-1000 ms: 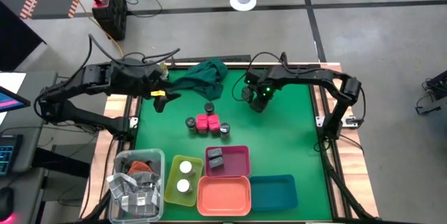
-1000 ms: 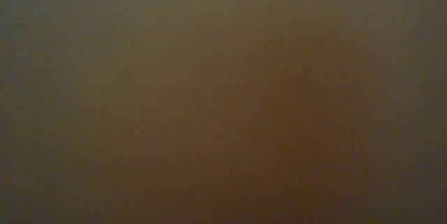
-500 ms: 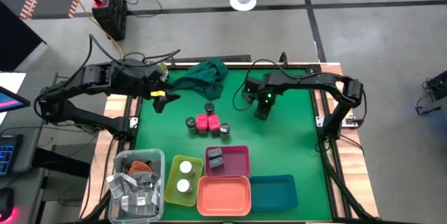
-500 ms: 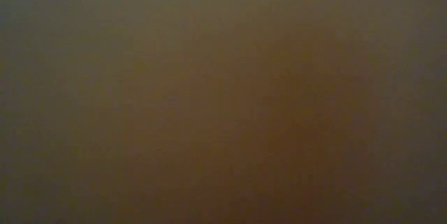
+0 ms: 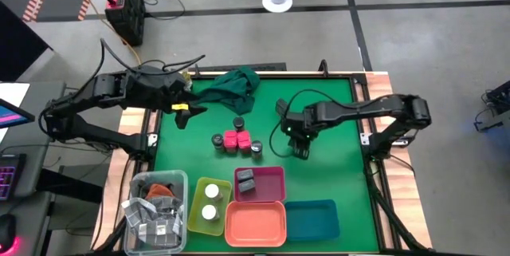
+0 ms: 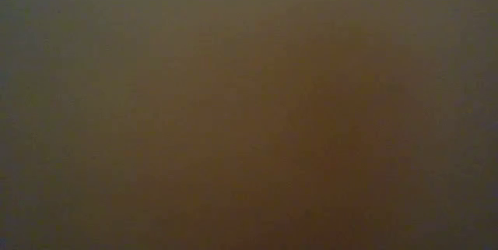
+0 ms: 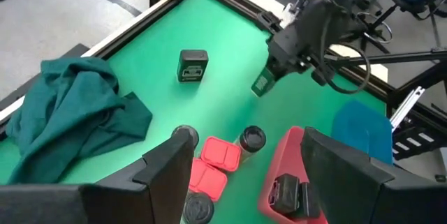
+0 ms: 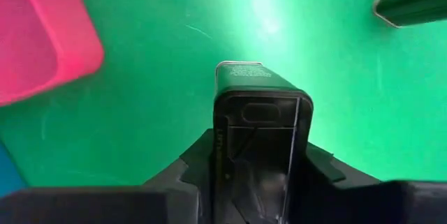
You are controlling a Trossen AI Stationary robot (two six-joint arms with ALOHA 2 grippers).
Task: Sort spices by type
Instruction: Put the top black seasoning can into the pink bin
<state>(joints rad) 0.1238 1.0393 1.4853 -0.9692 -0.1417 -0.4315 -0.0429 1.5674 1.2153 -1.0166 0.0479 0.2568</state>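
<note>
Right gripper pinches a dark grey square box near the pink tray; left gripper waits spread. Two trays hold sorted spices; a cluster remains.

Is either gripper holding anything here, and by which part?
The right gripper clamps a dark grey square box by one end; left gripper is open and empty.

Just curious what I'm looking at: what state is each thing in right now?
Right gripper: jaws shut on grey box
Left gripper: jaws open, empty
Pink tray: two boxes inside
Yellow tray: two white-lidded jars inside
Orange tray: empty
Blue tray: empty
Pink blocks: unsorted, on mat
</note>
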